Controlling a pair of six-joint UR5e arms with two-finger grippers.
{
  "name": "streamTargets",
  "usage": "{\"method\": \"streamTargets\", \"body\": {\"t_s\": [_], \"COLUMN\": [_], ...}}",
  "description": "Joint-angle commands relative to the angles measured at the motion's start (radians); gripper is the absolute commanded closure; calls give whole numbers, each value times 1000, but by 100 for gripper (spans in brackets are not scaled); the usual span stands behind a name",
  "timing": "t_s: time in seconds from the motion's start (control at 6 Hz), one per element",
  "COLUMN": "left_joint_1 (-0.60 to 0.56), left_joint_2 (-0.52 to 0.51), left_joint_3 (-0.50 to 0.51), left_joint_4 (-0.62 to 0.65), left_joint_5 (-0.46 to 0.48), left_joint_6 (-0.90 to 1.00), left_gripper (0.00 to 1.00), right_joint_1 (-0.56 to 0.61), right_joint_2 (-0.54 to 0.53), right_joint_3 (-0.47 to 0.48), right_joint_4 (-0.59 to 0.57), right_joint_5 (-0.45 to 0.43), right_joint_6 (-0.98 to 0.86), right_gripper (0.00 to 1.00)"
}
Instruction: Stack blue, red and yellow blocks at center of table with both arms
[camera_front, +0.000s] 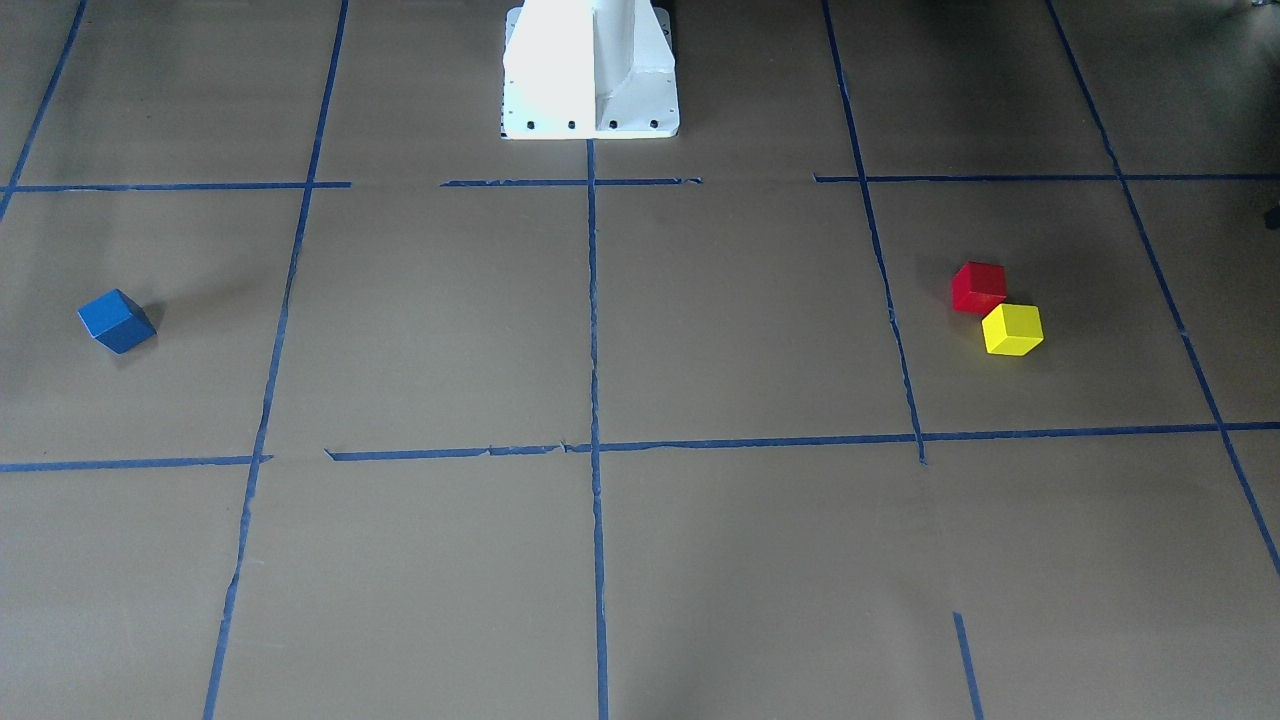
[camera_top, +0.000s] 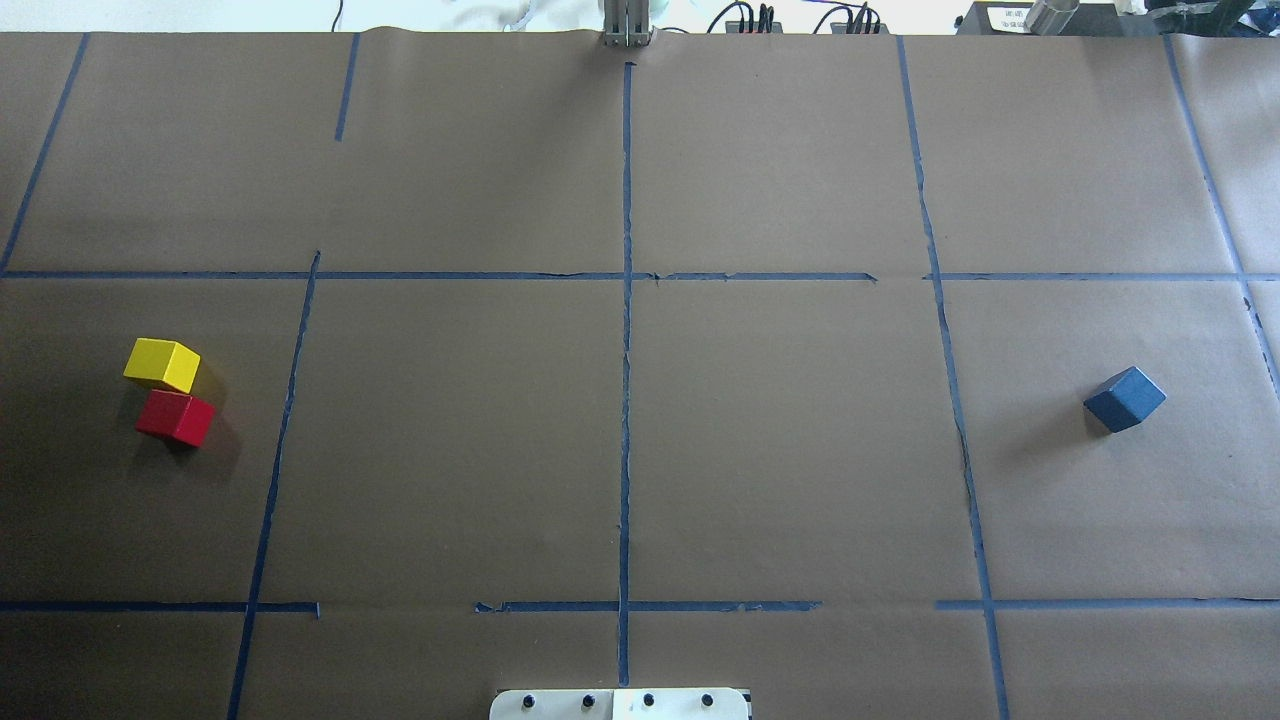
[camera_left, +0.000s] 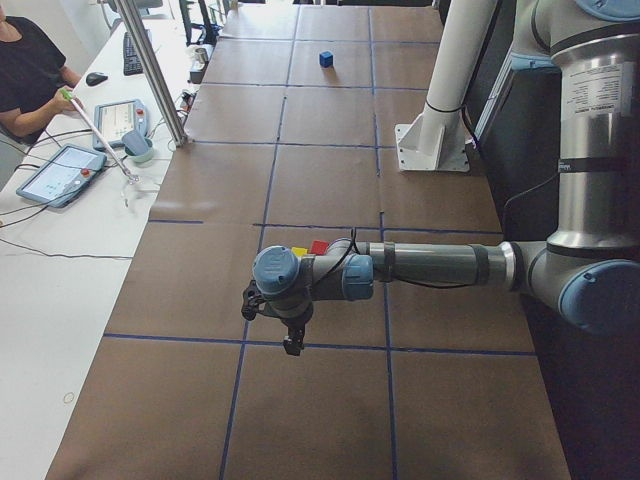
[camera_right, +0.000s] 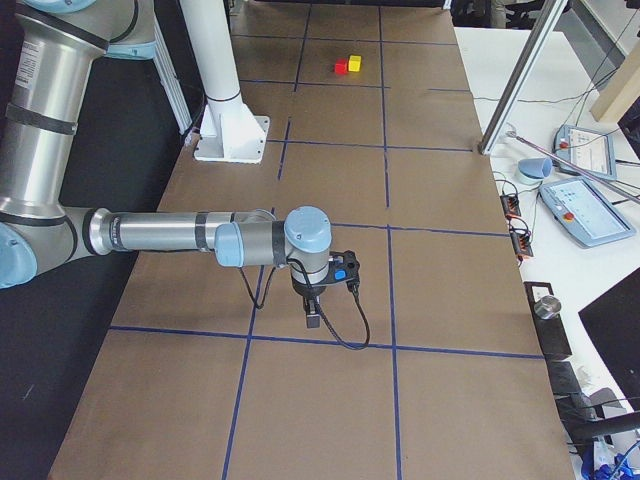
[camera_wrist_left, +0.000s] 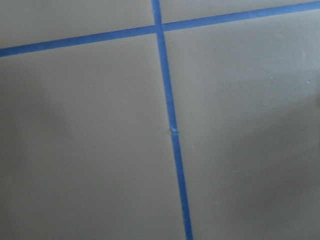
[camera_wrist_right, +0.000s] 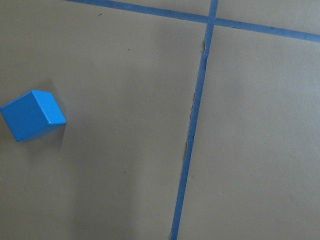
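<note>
The blue block (camera_top: 1125, 398) lies alone on the right side of the table, but on the left in the front view (camera_front: 117, 320) and the right wrist view (camera_wrist_right: 32, 115). The red block (camera_top: 176, 417) and yellow block (camera_top: 162, 364) lie touching on the left side. My left gripper (camera_left: 292, 345) hangs above the table close to the red and yellow blocks. My right gripper (camera_right: 312, 322) hangs near the blue block. Both grippers show only in the side views, so I cannot tell whether they are open or shut. Neither holds a block.
Blue tape lines (camera_top: 626, 400) divide the brown paper table into squares. The white robot base (camera_top: 620, 704) stands at the near edge. An operator (camera_left: 30, 70) sits at a side desk with tablets; a metal post (camera_left: 155, 70) stands at the far table edge.
</note>
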Motion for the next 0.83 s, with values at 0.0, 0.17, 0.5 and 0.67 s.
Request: {"method": "streamTargets", "body": {"t_s": [0.0, 0.17, 0.5, 0.67], "left_joint_1": [-5, -6, -3, -3], "left_joint_2": [10, 17, 8, 20], "left_joint_3": [-36, -29, -18, -15], "left_joint_4": [-40, -49, -52, -55], "left_joint_5": [9, 18, 45, 45], "left_joint_6": [-9, -6, -12, -1], "left_gripper": [0, 0, 0, 0], "right_joint_1": [0, 0, -2, -2], "right_joint_2": [3, 1, -3, -3], "right_joint_3": [-4, -7, -4, -4], "right_joint_4": [7, 9, 9, 9], "right_joint_5": [11, 11, 18, 18], "right_joint_6": [0, 0, 1, -2], "right_gripper": [0, 0, 0, 0]}}
